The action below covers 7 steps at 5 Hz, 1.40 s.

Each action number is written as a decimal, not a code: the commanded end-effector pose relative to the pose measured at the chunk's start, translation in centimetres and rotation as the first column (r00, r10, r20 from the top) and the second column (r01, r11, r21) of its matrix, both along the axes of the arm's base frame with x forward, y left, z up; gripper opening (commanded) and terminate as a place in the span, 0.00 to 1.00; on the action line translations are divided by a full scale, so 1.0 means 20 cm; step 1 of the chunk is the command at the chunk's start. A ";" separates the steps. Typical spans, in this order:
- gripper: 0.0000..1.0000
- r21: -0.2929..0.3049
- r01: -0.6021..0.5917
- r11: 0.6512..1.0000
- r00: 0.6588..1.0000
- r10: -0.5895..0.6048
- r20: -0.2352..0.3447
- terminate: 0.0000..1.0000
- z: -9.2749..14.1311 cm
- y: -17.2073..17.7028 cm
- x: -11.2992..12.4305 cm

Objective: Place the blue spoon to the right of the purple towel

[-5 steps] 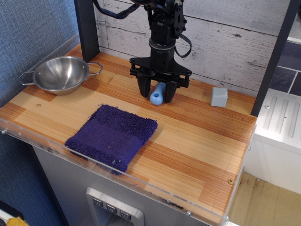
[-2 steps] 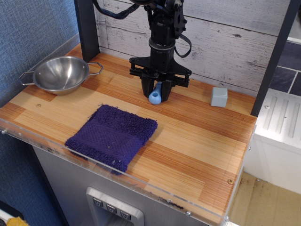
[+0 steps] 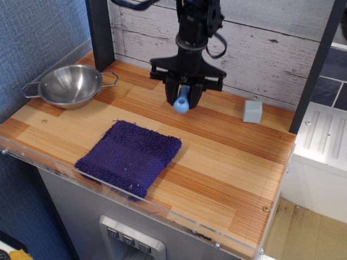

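Now my claw (image 3: 183,98) is clamped on the blue spoon (image 3: 182,102), which hangs off the counter (image 3: 227,162). Both sit beyond the purple towel (image 3: 130,156), toward its far right corner.

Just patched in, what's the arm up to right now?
The pincer is shut on the blue spoon, holding it at the back of the wooden counter, apparently just clear of the surface. The purple towel lies flat near the front edge, with open counter to its right where the spoon should end up. A metal bowl sits at back left and a small grey cube at back right, both untouched.
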<state>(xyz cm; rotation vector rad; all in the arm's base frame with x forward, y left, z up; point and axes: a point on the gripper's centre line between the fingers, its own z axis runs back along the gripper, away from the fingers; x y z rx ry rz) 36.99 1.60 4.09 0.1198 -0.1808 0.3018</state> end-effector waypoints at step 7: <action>0.00 -0.063 0.172 0.983 0.984 -0.169 0.051 0.00 -0.06 -0.55 -0.46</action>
